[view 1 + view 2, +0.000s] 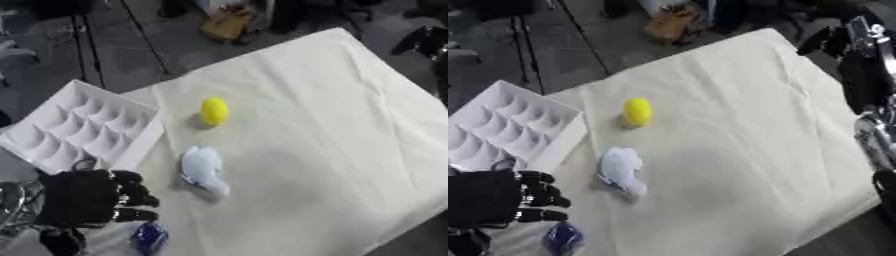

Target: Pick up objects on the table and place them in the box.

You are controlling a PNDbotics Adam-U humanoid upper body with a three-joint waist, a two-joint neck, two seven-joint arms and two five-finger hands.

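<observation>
We find the surface covered with a cream cloth, lying askew in both views. At its left edge sits the box, a white tray divided into rows of scoop-shaped compartments; we see nothing lying in any compartment that shows.

Three objects lie on the cloth, none of them in the box. A yellow ball lies just right of the box, apart from it. A white object of irregular shape lies below it, nearer the robot, well apart from the yellow one. A small blue object lies at the near edge of the cloth, just below the left hand's fingers; we cannot tell whether it touches them.

The left hand shows at the lower left, black, its back toward the camera, beside the near corner of the box. Its fingers are extended, pointing toward the white object, and we observe nothing held in them. A gap of bare cloth separates the fingertips from the white object.

The right hand shows at the upper right edge, beyond the cloth's far corner and well apart from all three objects. We cannot tell how its fingers stand.
</observation>
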